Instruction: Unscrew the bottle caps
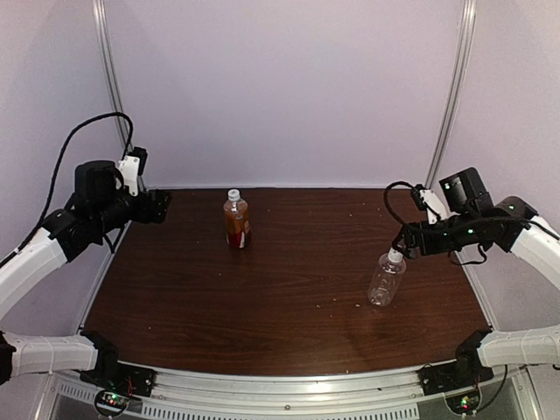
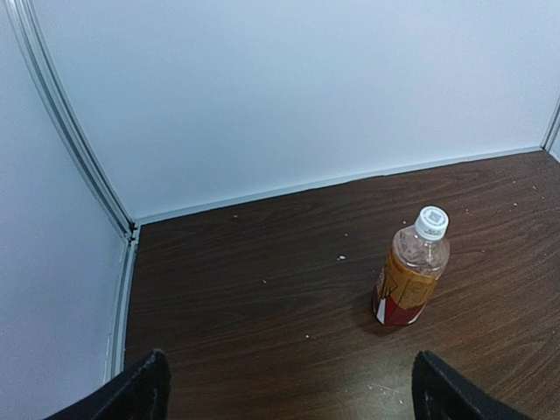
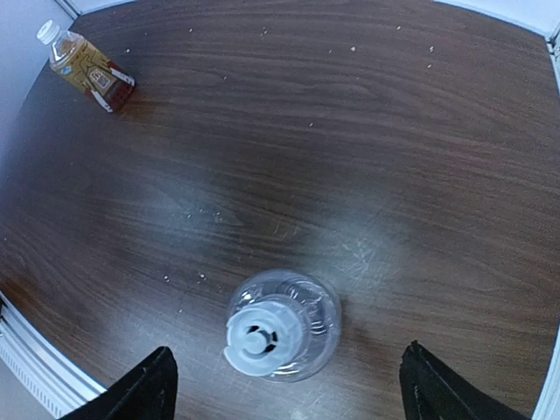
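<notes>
- Bases of both arms sat at the near edge of the table [image 1: 262,332], behind a metal rail [image 1: 280,385].
- Nearest of the task's things, the clear bottle [image 1: 386,280] stood upright on the right half of the dark wood, well in from the front edge, with the clear-bottle cap [image 1: 395,256] sitting on its neck.
- Right gripper [image 1: 409,238] hung close above that cap with its fingers [image 3: 149,389] spread wide. In the wrist view one finger lay to each side of the bottle with bare wood showing in both gaps, so it was released and grasped nothing.
- Farther back and left of centre, the amber bottle [image 1: 236,223] stood upright with its red and white label. The amber-bottle cap [image 1: 233,193] was in place, and the bottle was well apart from the clear one.
- Left gripper [image 1: 160,204] hovered at the table's far left edge, about level with the amber bottle but apart from it. Its fingers [image 2: 131,394] were splayed, released, with nothing between them.
- Pale specks [image 2: 340,257] lay scattered over the wood.
- Farthest back, a plain white wall [image 1: 280,87] closed off the table.
</notes>
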Motion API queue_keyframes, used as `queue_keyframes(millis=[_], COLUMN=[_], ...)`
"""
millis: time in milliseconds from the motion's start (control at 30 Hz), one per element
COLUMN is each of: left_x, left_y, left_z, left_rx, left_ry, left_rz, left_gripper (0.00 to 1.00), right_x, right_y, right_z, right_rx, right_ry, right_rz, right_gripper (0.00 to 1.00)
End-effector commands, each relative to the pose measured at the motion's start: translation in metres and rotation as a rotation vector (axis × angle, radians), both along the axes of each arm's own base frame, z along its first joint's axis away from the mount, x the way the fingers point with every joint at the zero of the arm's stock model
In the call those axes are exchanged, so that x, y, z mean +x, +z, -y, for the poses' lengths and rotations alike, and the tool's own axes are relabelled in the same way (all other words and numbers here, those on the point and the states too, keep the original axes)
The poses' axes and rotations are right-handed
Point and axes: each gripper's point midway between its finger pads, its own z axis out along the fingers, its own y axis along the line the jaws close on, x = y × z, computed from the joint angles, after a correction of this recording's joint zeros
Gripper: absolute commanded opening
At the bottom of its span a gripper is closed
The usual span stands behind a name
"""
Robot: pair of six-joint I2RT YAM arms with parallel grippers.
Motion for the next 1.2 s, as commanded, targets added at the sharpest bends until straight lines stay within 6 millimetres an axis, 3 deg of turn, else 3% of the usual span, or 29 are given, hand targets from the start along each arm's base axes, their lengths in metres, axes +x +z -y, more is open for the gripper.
queue_keyframes(millis=[0, 233, 433, 633, 767, 867, 1167], left_x=[0.002, -0.001, -0.002, -0.003, -0.002, -0.005, -0.028], left_y=[0.015, 0.019, 0.02, 0.02, 0.016, 0.014, 0.007], left_z=[0.013, 0.013, 0.015, 0.016, 0.021, 0.041, 0.098], left_rx=[-0.037, -0.046, -0.054, -0.054, -0.059, -0.08, -0.093], left_ry=[-0.054, -0.061, -0.073, -0.078, -0.102, -0.214, -0.54], left_rz=[0.01, 0.019, 0.02, 0.019, 0.005, -0.01, -0.014], left_gripper=[0.98, 0.98, 0.98, 0.98, 0.98, 0.98, 0.98], right_x=[-0.006, 0.002, 0.007, 0.011, 0.011, 0.014, 0.017], right_y=[-0.019, -0.03, -0.037, -0.035, -0.031, -0.022, 0.03], right_z=[-0.015, -0.024, -0.027, -0.03, -0.037, -0.049, -0.126], right_rx=[-0.039, -0.12, -0.148, -0.151, -0.143, -0.106, 0.135], right_ry=[0.033, 0.054, 0.069, 0.073, 0.097, 0.133, 0.383], right_rz=[-0.047, -0.062, -0.076, -0.064, -0.065, -0.042, 0.029], right_gripper=[0.85, 0.62, 0.5, 0.38, 0.24, 0.16, 0.07])
